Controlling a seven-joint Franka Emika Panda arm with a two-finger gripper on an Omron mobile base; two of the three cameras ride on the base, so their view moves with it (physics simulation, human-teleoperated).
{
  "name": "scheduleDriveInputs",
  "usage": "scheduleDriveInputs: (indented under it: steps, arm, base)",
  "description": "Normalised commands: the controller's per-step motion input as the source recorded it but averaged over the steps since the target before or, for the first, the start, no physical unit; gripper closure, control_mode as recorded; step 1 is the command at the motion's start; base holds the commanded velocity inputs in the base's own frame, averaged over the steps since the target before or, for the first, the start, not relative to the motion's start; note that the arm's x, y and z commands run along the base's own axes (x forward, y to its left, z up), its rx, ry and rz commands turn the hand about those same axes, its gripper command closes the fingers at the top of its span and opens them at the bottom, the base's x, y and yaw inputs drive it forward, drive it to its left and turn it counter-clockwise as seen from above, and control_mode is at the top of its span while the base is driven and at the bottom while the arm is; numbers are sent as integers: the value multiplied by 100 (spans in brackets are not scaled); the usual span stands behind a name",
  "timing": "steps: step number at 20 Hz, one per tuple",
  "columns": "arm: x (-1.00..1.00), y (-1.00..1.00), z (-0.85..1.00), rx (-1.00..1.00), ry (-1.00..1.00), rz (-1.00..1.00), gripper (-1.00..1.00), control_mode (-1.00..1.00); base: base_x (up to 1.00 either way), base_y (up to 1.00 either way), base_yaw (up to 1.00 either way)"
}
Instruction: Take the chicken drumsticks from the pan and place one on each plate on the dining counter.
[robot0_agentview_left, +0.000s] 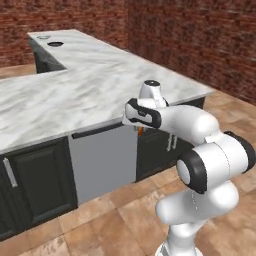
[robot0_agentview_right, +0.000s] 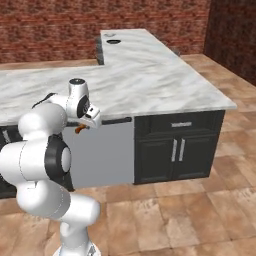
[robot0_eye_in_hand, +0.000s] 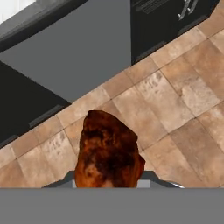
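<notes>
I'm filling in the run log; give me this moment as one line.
phase: carrying | end effector: shut on chicken drumstick | position: over tiled floor, beside black cabinets | plates: two at far end of counter

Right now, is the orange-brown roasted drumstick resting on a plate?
No, the orange-brown roasted drumstick hangs in the gripper above the tan tiled floor.

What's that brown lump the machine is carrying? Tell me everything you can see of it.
It is a chicken drumstick, roasted orange-brown with darker, charred-looking patches and a rough, bumpy skin. The gripper is shut on it, so it hangs in the air above the tiled floor, in front of the black cabinets, touching nothing else. In the hand view its fat meaty end points away from the hand. From the base views just a small orange bit pokes out below the hand. Its bone end is hidden.
</notes>
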Motion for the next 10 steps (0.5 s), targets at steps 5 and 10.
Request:
scheduleDriveInputs:
  steps: [5,10]
  arm:
    - [0,0,0,0,0,0,100,100]
    - [0,0,0,0,0,0,100,100]
  base:
    - [59,-79,0]
    - [62,-77,0]
